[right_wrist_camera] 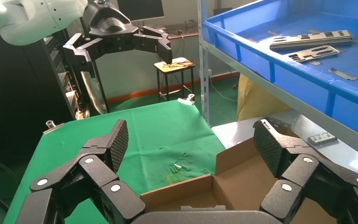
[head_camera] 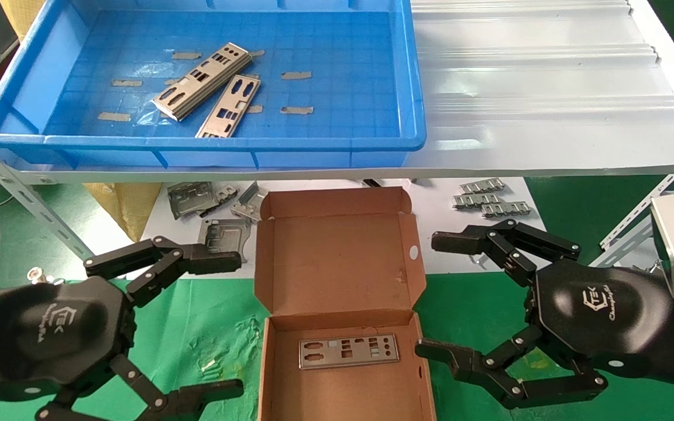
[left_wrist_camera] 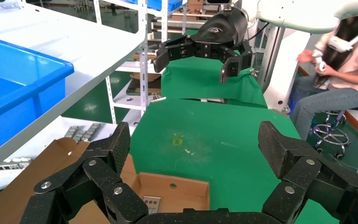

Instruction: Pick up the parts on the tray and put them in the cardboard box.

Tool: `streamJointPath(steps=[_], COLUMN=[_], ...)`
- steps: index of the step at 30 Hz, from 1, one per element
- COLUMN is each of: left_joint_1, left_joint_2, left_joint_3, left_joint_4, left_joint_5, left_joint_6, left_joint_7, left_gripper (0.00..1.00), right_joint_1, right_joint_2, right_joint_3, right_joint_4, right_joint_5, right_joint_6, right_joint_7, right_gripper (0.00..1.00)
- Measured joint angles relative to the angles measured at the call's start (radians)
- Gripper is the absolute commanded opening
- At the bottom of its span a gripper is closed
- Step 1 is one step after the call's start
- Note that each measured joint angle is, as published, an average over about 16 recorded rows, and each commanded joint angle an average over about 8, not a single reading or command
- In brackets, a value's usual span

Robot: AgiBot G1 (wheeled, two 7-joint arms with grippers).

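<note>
Plate [head_camera: 348, 351] in cardboard box [head_camera: 337, 257], between wide-spread fingers of left gripper [head_camera: 208, 324], right gripper [head_camera: 436, 295]

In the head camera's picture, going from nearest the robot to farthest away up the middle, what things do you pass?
Metal plate in the box → cardboard box's open lid → blue tray holding more plates, on the shelf.

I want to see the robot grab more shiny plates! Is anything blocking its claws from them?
Nothing visible does. The silvery punched metal plates lie uncovered in the blue plastic tray; only its raised rim must be cleared. The left gripper and right gripper, both open, flank the brown cardboard box.
</note>
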Motion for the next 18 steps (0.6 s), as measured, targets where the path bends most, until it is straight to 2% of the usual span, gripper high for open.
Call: streamJointPath(steps=[8,16,17,18], left_joint_1=[0.000,0.000,0.000,0.000], left_joint_2=[0.000,0.000,0.000,0.000], left_joint_3=[0.000,0.000,0.000,0.000], left_joint_4=[0.000,0.000,0.000,0.000], left_joint_5=[0.000,0.000,0.000,0.000], left_joint_6=[0.000,0.000,0.000,0.000], left_joint_7=[0.000,0.000,0.000,0.000], left_gripper=[1.00,1.00,1.00,1.00], right_joint_1=[0.000,0.000,0.000,0.000], right_joint_2=[0.000,0.000,0.000,0.000], right_joint_3=[0.000,0.000,0.000,0.000], right_joint_4=[0.000,0.000,0.000,0.000], right_joint_5=[0.000,0.000,0.000,0.000], right_joint_6=[0.000,0.000,0.000,0.000], right_joint_7=[0.000,0.000,0.000,0.000], right_gripper=[0.02,1.00,0.99,0.87])
